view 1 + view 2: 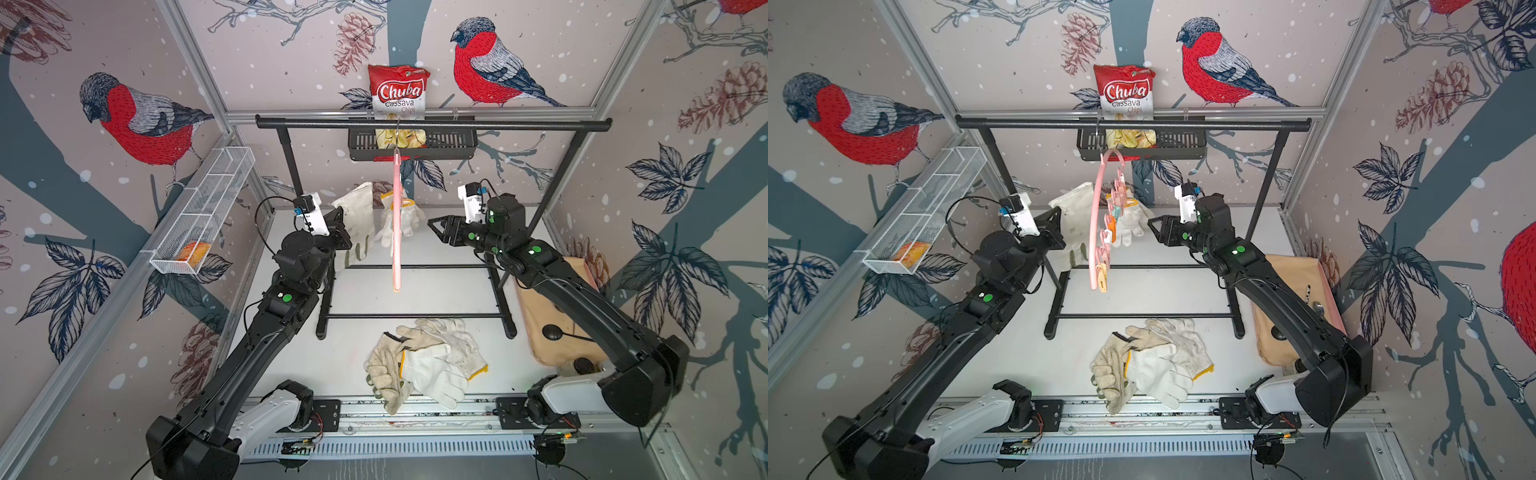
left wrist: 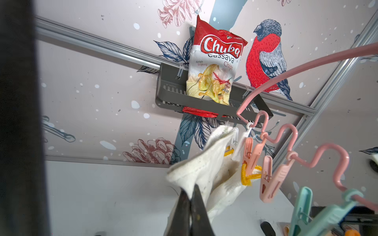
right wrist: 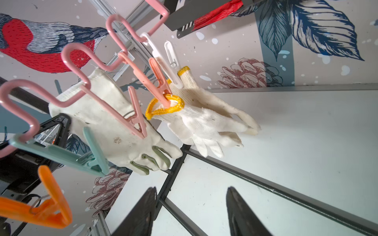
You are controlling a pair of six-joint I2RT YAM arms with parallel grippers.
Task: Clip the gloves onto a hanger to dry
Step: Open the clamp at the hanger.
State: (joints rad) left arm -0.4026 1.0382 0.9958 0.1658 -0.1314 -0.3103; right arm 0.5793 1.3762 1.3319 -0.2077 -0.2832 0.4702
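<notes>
Left arm (image 1: 266,332) holds canvas glove (image 1: 357,216) aloft in left pincer (image 1: 347,235); right pincer (image 1: 434,228) gapes empty.

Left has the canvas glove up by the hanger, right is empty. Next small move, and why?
Probably bring the right gripper onto the free pink clothespin beside the clipped knit gloves and squeeze it open. The left gripper is shut on the canvas glove, cuff up beside the hanger, but no clip bites it yet; the right jaws stand open and empty.
</notes>
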